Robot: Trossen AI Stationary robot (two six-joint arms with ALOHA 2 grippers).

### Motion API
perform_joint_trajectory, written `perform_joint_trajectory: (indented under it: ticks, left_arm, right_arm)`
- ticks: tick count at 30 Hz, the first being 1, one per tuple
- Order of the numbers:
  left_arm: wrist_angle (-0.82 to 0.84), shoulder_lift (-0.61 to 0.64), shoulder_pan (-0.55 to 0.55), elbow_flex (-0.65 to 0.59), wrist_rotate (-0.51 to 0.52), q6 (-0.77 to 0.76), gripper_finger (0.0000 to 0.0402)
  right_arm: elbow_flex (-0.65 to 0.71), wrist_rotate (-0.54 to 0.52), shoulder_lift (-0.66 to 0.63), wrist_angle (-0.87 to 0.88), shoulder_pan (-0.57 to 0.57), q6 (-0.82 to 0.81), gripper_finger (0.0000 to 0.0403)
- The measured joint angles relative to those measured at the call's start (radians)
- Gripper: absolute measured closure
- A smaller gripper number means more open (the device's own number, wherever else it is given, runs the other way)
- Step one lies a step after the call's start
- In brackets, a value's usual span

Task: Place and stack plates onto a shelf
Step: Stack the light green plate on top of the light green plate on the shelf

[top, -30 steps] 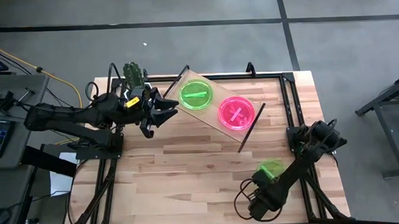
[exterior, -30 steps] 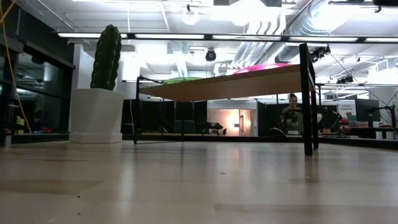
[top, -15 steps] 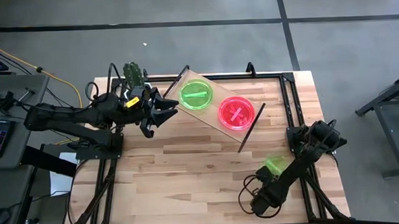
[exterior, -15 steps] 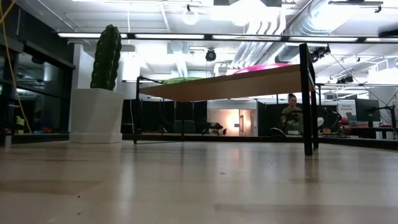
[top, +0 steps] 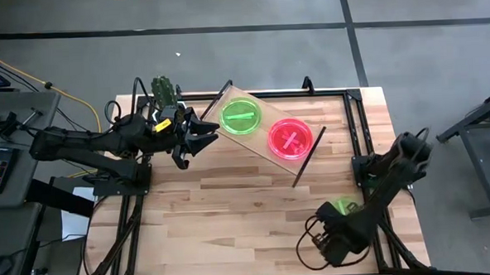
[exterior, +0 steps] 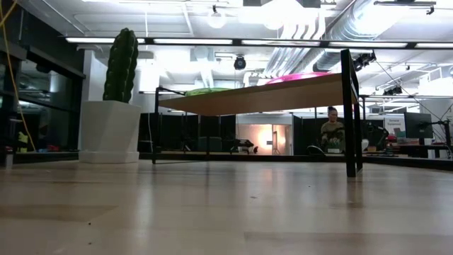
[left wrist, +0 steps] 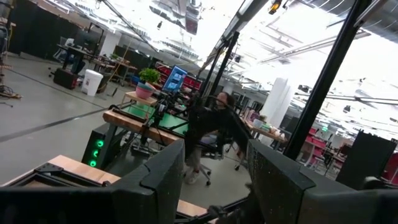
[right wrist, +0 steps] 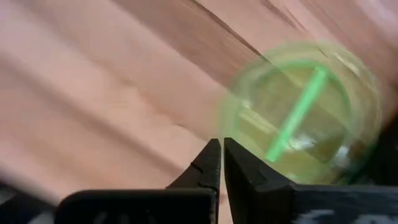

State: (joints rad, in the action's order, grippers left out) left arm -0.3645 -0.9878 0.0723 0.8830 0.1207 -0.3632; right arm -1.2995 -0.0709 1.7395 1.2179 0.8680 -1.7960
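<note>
The shelf (top: 265, 128) stands at the table's far middle, with a green plate (top: 242, 117) and a pink plate (top: 290, 139) lying on its board. In the low view the shelf (exterior: 255, 99) carries both plates on top. Another green plate (right wrist: 305, 112) lies flat on the table near the right front, partly under my right arm in the high view (top: 345, 205). My right gripper (right wrist: 222, 144) is shut, its tips seen beside this plate's near rim, nothing between them. My left gripper (top: 207, 132) hovers open at the shelf's left end, empty. My right gripper points its shut fingertips (right wrist: 211, 152) slanting down at the table, seen right beside the green plate's rim (right wrist: 229, 118). How high the tips are above the rim, or whether they touch it, I cannot tell. The plate lies flat on the table.
A cactus in a white pot (top: 164, 91) stands at the table's far left corner, behind my left arm. Black frame rails (top: 355, 108) run along the table's far and right edges. Bare wood (top: 231, 204) lies across the table's near middle. A person sits in the room beyond (exterior: 331, 131).
My right gripper has shut, and the right arm has shifted a little toward the table's right edge, its elbow swinging farther out. The green plate on the table has slid slightly toward the right and now lies more under the arm.
</note>
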Motion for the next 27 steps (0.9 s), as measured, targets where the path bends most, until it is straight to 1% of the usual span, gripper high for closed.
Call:
perform_joint_trajectory:
  ticks: [5, 9, 12, 16, 18, 21, 24, 27]
  left_arm:
    - [0.0, 0.0, 0.0, 0.0, 0.0, 0.0, 0.0236]
    - [0.0, 0.0, 0.0, 0.0, 0.0, 0.0, 0.0236]
    - [0.0, 0.0, 0.0, 0.0, -0.001, 0.0, 0.0236]
    - [0.001, 0.0, 0.0, 0.0, -0.001, 0.0, 0.0236]
    - [0.001, 0.0, 0.0, 0.0, -0.001, 0.0, 0.0236]
    - [0.0, 0.0, 0.0, 0.0, -0.001, 0.0, 0.0236]
    - [0.0, 0.0, 0.0, 0.0, 0.007, 0.0, 0.0236]
    - [0.0, 0.0, 0.0, 0.0, 0.021, 0.0, 0.0236]
  right_arm:
    - [-0.028, -0.114, -0.116, -0.073, 0.01, 0.093, 0.0403]
    - [-0.029, -0.119, -0.16, -0.075, 0.0, 0.075, 0.0403]
    - [-0.029, -0.135, -0.146, -0.073, 0.0, 0.049, 0.0403]
    - [-0.027, -0.136, -0.077, -0.071, 0.001, 0.012, 0.0402]
    - [-0.027, -0.135, -0.041, -0.066, 0.008, -0.032, 0.0399]
    - [-0.027, -0.116, 0.003, -0.049, 0.026, -0.101, 0.0377]
    - [-0.027, -0.093, 0.025, 0.003, 0.061, -0.214, 0.0336]
    - [-0.027, -0.026, 0.037, 0.11, 0.097, -0.34, 0.0296]
